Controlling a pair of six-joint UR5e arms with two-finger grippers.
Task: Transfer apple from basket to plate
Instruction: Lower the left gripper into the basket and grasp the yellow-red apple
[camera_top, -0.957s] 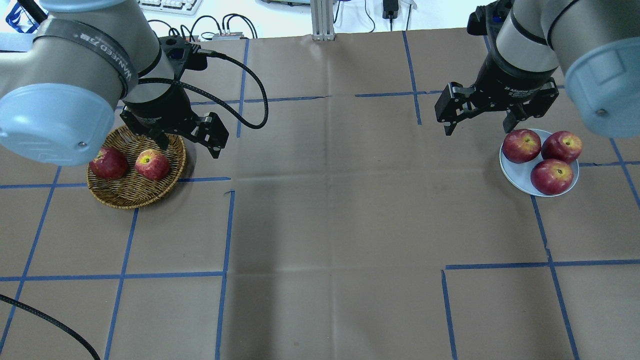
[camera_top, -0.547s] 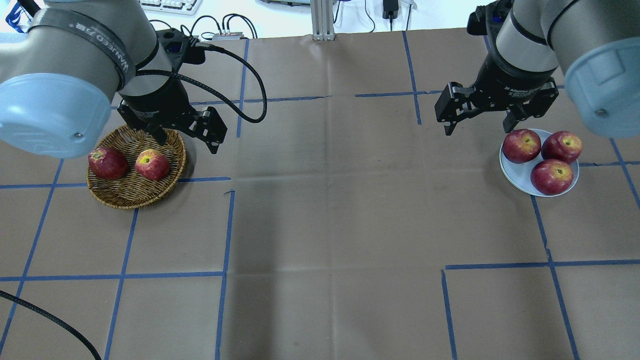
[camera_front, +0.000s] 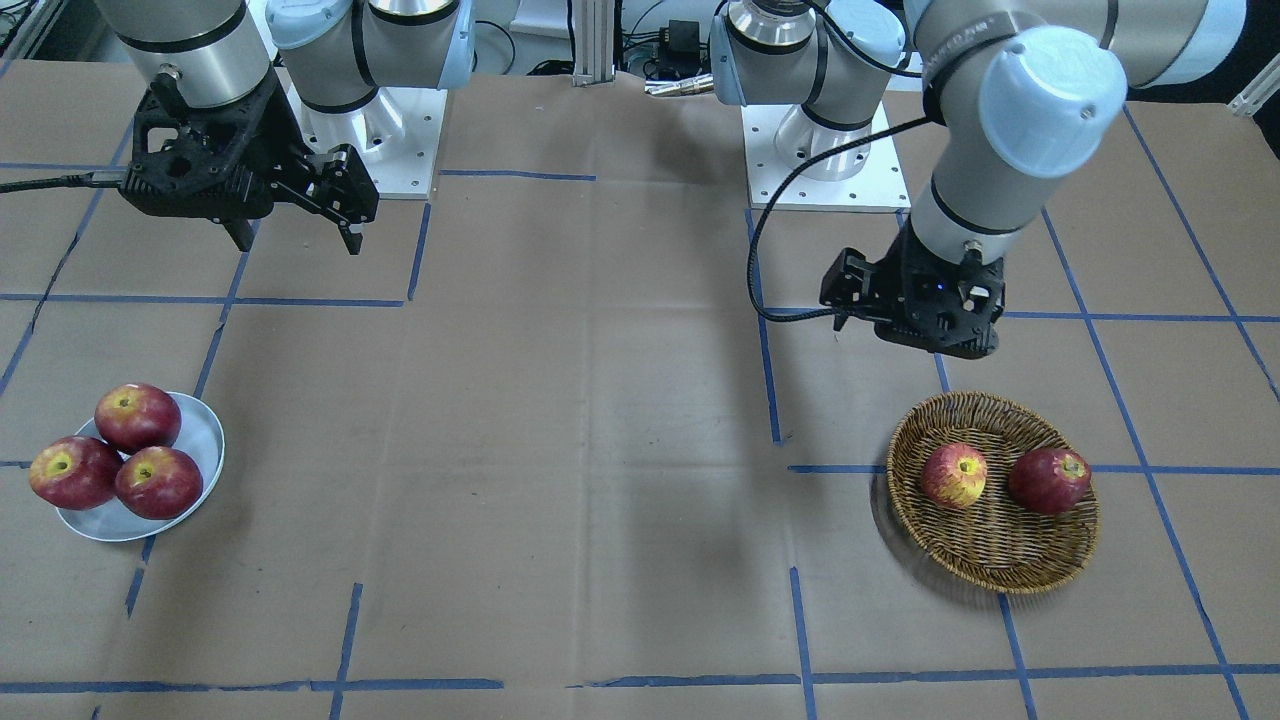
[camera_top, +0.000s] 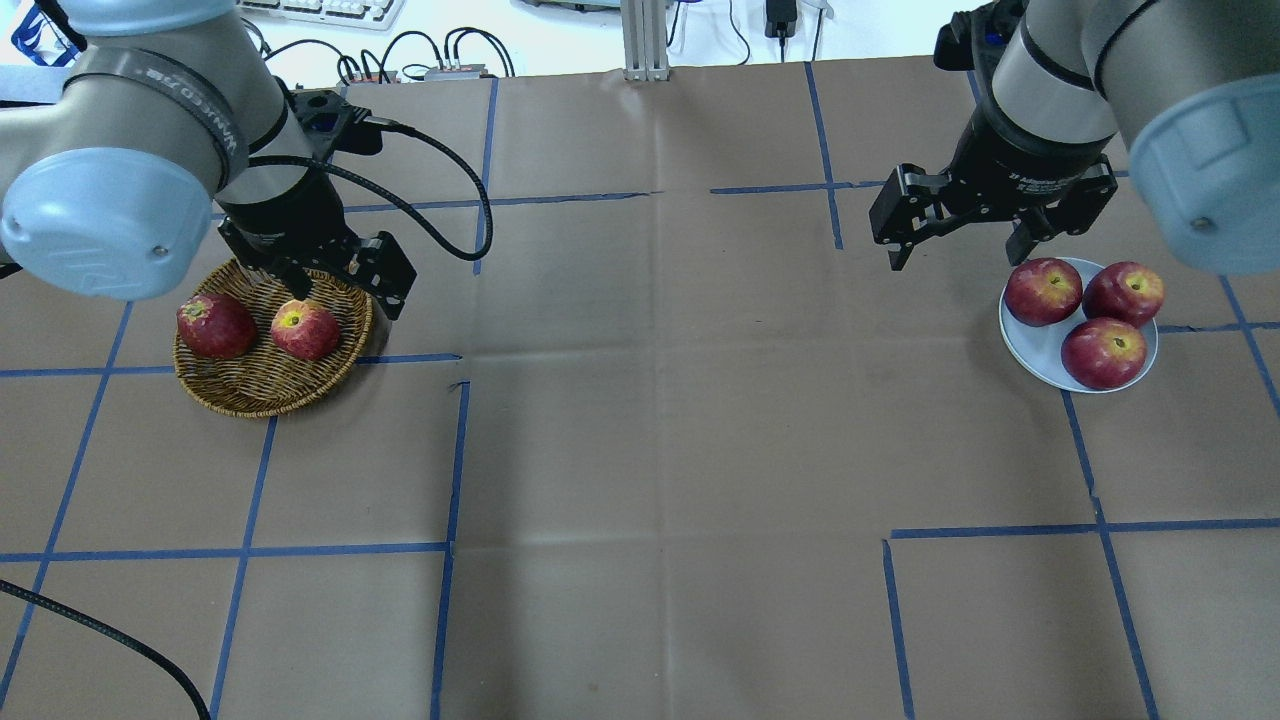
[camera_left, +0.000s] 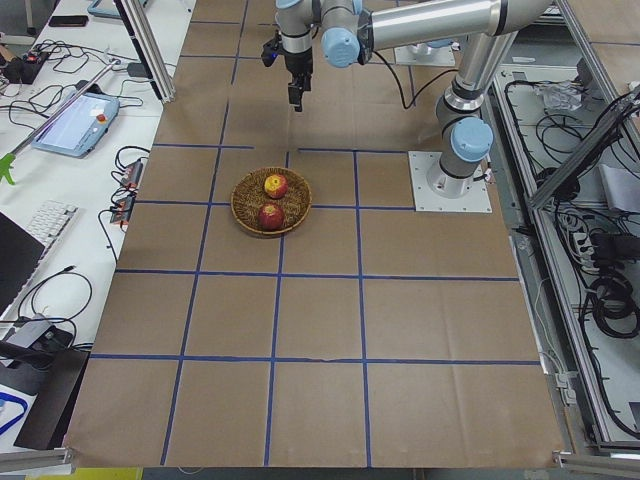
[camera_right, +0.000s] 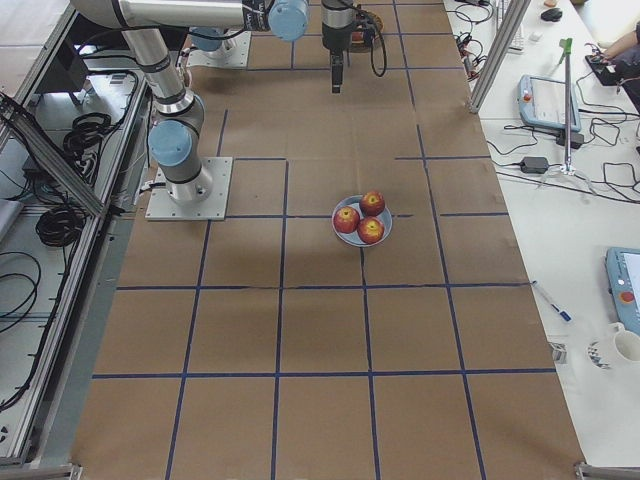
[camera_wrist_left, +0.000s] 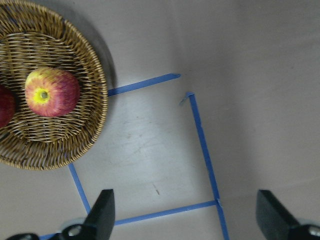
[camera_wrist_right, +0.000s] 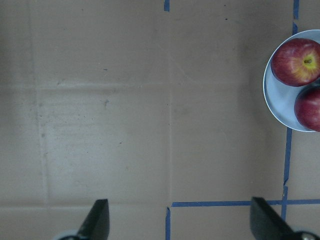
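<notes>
Worktop (camera_top: 660, 450) covered in brown paper and divided into squares by blue tape lines; the two arms' bases stand on white mounting plates (camera_front: 825, 170) at one long edge. A white side bench with a keyboard (camera_left: 45, 225), tablets and cables runs along the worktop's opposite long edge.

The red apple with yellow streaked patches (camera_top: 305, 330) lies in the round tan woven wicker basket (camera_top: 250, 405), just beside a darker red apple (camera_top: 215, 325). The left gripper (camera_top: 345, 298) hangs above the basket's rim, jaws spread wide and empty, clear of both apples.

Well apart, the small round white plate (camera_top: 1040, 350) carries three red apples (camera_top: 1103, 352). The right gripper (camera_top: 958, 250) hangs near it, jaws likewise spread and empty.
</notes>
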